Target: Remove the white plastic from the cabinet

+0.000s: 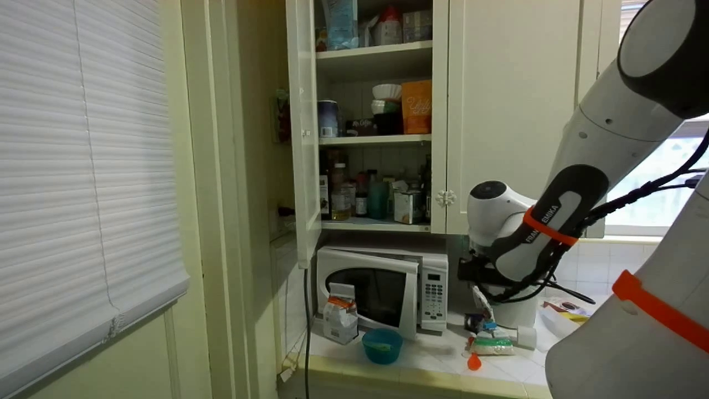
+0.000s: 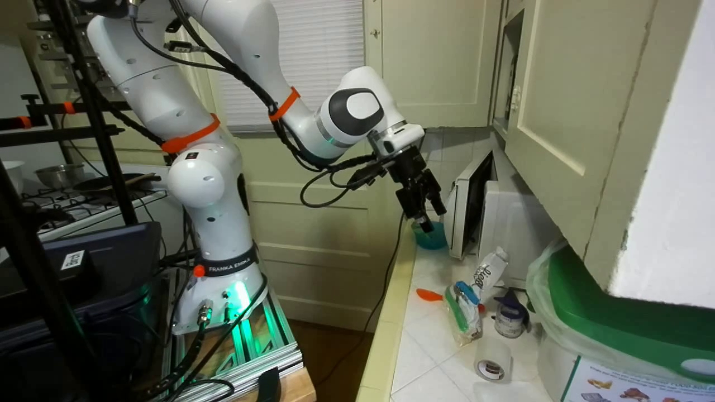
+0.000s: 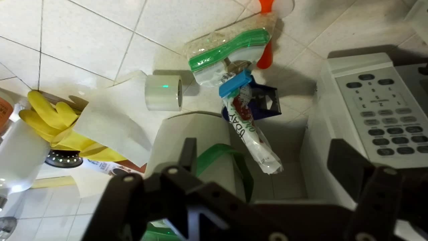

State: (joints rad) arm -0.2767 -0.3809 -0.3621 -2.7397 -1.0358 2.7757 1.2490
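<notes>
The cream cabinet (image 1: 374, 141) has its left door (image 1: 303, 127) open in an exterior view; its shelves hold bottles, jars and packets. A stack of white fluted cups (image 1: 386, 92) stands on a middle shelf beside an orange bag (image 1: 416, 106). I cannot tell which thing is the white plastic. A white plastic packet (image 3: 252, 144) with a blue clip (image 3: 235, 83) stands on the counter in the wrist view; it also shows in an exterior view (image 2: 491, 269). My gripper (image 3: 267, 154) is open and empty, above the counter and below the cabinet; it points down in an exterior view (image 2: 433, 218).
A white microwave (image 1: 437, 291) with its door ajar stands under the cabinet. A teal bowl (image 1: 382, 346) and a white bag (image 1: 340, 321) are before it. A tape roll (image 3: 163, 92), a green-sealed bag (image 3: 230, 50) and a green-lidded bin (image 2: 614, 312) are on the counter.
</notes>
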